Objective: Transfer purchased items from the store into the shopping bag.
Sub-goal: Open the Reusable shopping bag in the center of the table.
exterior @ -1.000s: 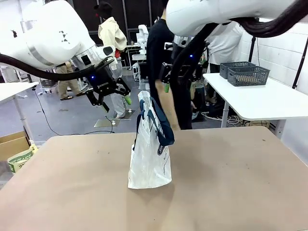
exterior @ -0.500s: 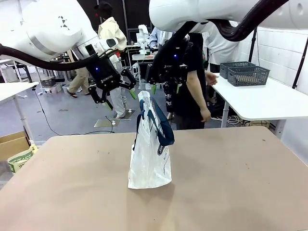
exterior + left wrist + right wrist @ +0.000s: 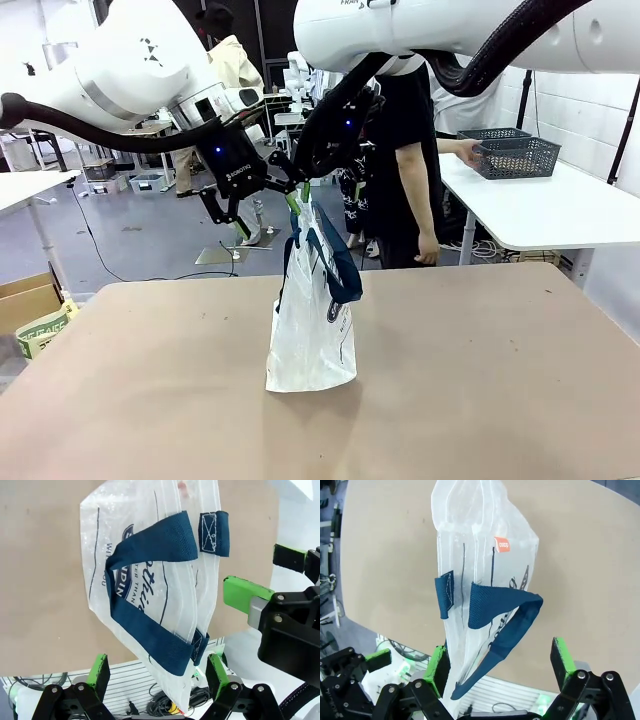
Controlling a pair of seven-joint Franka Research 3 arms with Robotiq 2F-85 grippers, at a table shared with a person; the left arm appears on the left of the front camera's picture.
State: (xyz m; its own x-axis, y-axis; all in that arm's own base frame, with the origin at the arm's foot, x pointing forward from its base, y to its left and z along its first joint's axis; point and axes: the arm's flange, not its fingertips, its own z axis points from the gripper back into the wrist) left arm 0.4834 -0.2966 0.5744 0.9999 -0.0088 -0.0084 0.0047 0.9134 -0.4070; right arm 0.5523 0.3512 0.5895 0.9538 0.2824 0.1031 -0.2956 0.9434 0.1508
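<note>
Two grippers, both with jaws spread fully and nothing held. The left gripper [image 3: 158, 670] and right gripper [image 3: 501, 662] sit at the top of the shopping bag [image 3: 312, 340], which stands upright by itself mid-table [image 3: 480, 400] with its mouth pressed flat. My read: each arm is lined up to take one side of the rim and pull the mouth open so goods can be dropped in; no grip made yet. The wrist views add detail the front lacks: the bag's top edge and a navy strap [image 3: 155, 545] run between each pair of fingers, though I can't tell whether any pad brushes the plastic. The right wrist also picks up a small orange tag [image 3: 502, 544]. The front view supplies the rest: the store basket [image 3: 515, 157] is on a white side table [image 3: 560, 215], well apart from the bag, with the person's hand [image 3: 465, 150] at its rim. Basket contents are too small to make out; the bag looks flat, probably empty.
</note>
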